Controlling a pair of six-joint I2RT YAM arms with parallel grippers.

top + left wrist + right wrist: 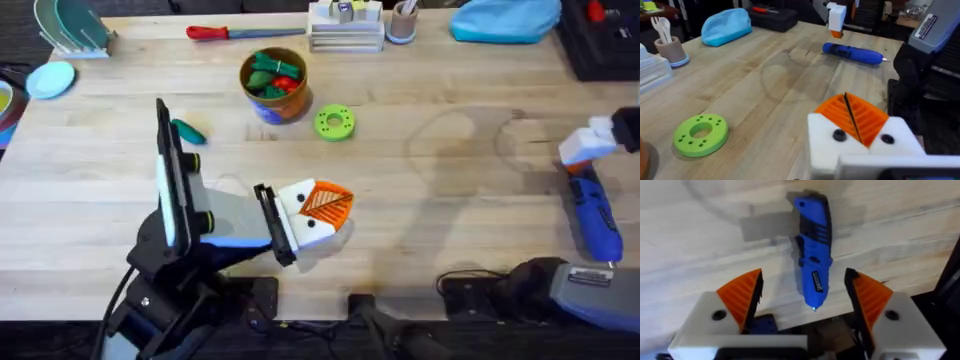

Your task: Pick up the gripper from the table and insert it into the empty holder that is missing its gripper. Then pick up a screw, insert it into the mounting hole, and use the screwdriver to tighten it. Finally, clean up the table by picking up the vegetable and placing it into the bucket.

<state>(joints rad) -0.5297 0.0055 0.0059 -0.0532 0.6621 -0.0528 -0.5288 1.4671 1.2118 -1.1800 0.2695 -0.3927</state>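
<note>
The blue screwdriver (595, 215) lies flat near the table's right edge. My right gripper (590, 150) hangs just above it, open, and its orange pads (742, 297) straddle the screwdriver (812, 250) without touching it. My left gripper (325, 205) rests low at the front centre, its orange pads (865, 120) shut together with nothing visible between them. Left of centre, the small dark green vegetable (188, 131) lies on the table. The orange-brown bucket (280, 105) stands behind it and holds green and red toy vegetables. The loose gripper, the empty holder and the screw are out of view.
A lime-green ring disc (334, 123) lies right of the bucket. Along the back edge are a red-handled tool (230, 32), a stack of trays (345, 35), a cup (402, 22) and a blue pouch (505, 20). Bare wood stretches between the two grippers.
</note>
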